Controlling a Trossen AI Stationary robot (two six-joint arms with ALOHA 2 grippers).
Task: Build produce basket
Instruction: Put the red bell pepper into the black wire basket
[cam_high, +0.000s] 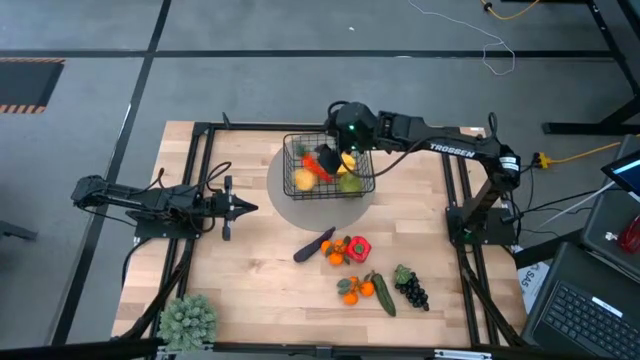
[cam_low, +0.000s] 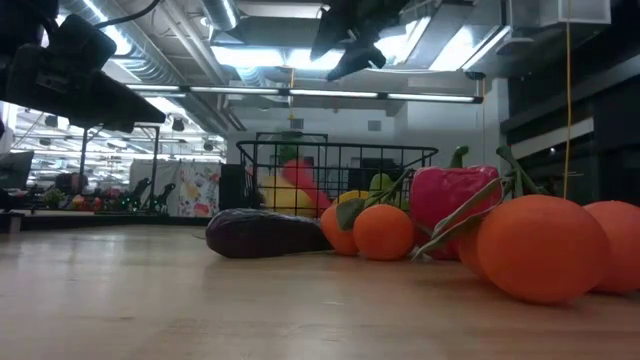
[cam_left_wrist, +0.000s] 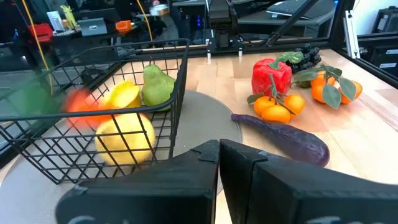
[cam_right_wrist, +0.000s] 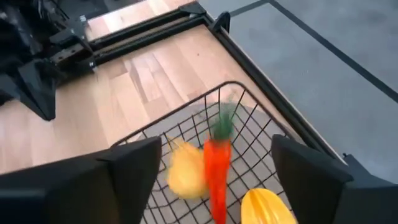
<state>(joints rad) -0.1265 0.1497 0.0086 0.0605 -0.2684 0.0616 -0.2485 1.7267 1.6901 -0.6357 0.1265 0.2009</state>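
Orange carrot (cam_right_wrist: 217, 171) (blurred) between the spread right pincer (cam_right_wrist: 217, 177) fingers.

I see the black wire basket (cam_high: 330, 168) directly under my right gripper (cam_right_wrist: 214, 165), whose fingers stand wide apart. Inside lie a lemon (cam_left_wrist: 124, 138), starfruit (cam_left_wrist: 122, 94), green pear (cam_left_wrist: 155, 87) and a blurred carrot (cam_right_wrist: 217, 167). Eggplant (cam_high: 313, 246), red pepper (cam_high: 360, 247), oranges (cam_high: 355, 290), cucumber (cam_high: 384, 296) and grapes (cam_high: 411, 291) lie on the table, well apart from that gripper.

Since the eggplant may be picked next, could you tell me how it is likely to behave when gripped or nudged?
The eggplant looks smooth and glossy, so it may slip in a gripper. Its long rounded body lies flat on the table, so a sideways push would probably roll it. It looks like a moulded toy, likely stiff and light.
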